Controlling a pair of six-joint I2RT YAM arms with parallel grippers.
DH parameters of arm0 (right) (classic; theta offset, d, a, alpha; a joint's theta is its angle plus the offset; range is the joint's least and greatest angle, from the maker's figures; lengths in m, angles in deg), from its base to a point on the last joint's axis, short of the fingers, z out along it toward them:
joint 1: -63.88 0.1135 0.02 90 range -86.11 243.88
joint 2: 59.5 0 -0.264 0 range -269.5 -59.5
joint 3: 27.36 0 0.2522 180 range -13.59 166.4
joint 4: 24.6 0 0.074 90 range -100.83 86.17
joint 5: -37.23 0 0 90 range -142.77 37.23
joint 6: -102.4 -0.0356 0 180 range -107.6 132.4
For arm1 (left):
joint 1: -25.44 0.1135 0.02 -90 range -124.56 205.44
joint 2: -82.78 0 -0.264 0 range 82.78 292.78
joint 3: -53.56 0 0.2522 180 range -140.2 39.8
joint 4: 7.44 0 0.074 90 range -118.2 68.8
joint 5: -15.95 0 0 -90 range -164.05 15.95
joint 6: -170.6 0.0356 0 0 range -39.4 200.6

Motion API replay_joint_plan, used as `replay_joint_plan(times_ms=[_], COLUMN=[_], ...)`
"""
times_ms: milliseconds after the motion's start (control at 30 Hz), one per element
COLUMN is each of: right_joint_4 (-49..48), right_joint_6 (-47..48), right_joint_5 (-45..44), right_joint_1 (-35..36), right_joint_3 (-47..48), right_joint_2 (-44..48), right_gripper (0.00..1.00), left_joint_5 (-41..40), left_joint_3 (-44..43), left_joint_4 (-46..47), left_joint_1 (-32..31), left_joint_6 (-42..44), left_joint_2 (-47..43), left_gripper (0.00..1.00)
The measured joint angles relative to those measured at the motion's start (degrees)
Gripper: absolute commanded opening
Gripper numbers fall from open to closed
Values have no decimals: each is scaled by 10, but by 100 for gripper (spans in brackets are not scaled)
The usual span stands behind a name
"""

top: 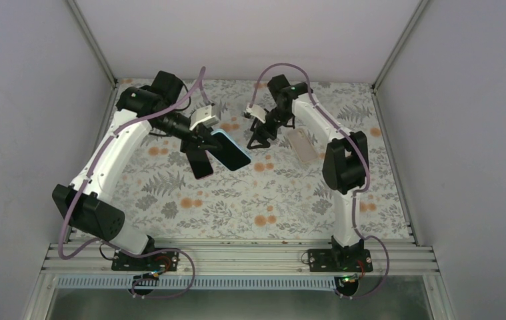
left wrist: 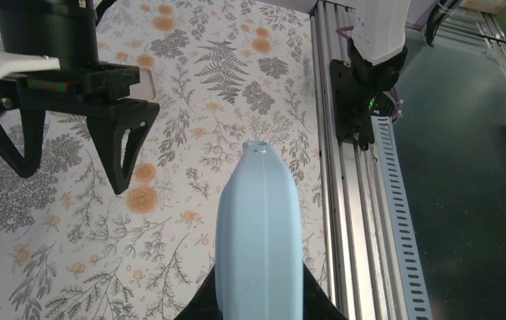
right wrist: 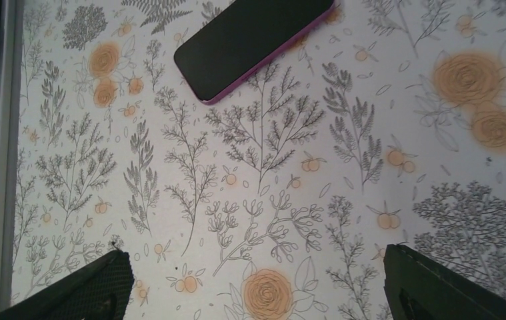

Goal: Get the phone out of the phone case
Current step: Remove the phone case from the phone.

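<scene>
My table wears a white cloth [top: 250, 200] printed with grey ferns and orange flowers. Plain pale walls [top: 237, 33] close in the far side and both flanks, and aluminium rails [top: 237, 257] run along the near edge, where my two bases are bolted. My left gripper [top: 205, 142] is clenched on one end of the pale blue case [left wrist: 258, 233] and holds it tilted above the cloth, left of centre toward the far side. From my left wrist I see only its smooth blue side edge, with a small hole near the free end. From above, a dark face sits inside the blue rim and looks like the phone [top: 230, 150] seated in it, though I cannot be sure. My right gripper [top: 259, 139] hangs just right of the case, apart from it, with its fingers spread wide and nothing between them. A purple-edged handset [right wrist: 253, 40] lies flat on the cloth, screen up, just left of the case on its near side. A beige slab [top: 301, 145] lies on the cloth just right of my right gripper.
</scene>
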Motion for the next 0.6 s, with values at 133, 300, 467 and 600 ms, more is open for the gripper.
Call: replay_joint_plan(times_ms=[133,300,467,600], right_joint_4=[7,25,38,43], right_joint_6=[10,32,41,44], right_joint_5=[4,23,42,51], right_joint_1=[-4,-2,23,41], right_joint_3=[9,-62,-111,-114], right_joint_2=[3,60,139,161], right_gripper=[93,93,93,92], left_joint_5=[-1,-8,-11,-11], left_joint_3=[1,1,4,7], left_joint_4=[0,-1,-1,-8], left_joint_1=[0,0,0,1], left_joint_6=[0,1,5,5], left_joint_2=[0,1,9,14], left_gripper=[2,2,2,2])
